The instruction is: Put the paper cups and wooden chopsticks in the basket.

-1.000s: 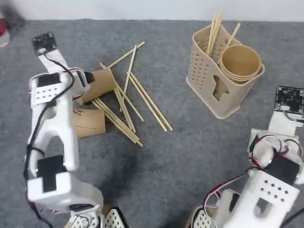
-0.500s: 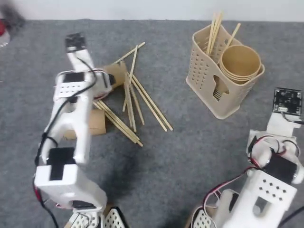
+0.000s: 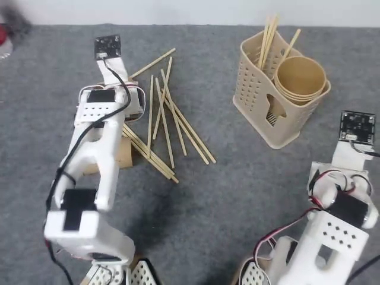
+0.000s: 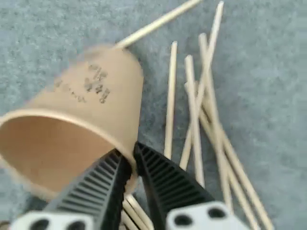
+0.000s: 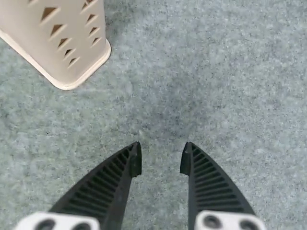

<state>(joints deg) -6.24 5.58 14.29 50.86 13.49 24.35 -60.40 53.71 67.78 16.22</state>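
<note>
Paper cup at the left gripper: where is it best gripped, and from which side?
Probably by the rim wall, coming from the open mouth: the paper cup turns its mouth toward the left gripper, so one finger fits inside and one outside.

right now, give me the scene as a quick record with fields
left tool: shut on the rim of a paper cup, one finger inside, one outside
right tool: open, over bare carpet near the basket's base
basket: upright, holds stacked cups and standing chopsticks
loose chopsticks: scattered on the carpet beside the left arm
second cup: on its side, partly under the left arm
left to do: paper cup, second cup and loose chopsticks not yet in the basket
</note>
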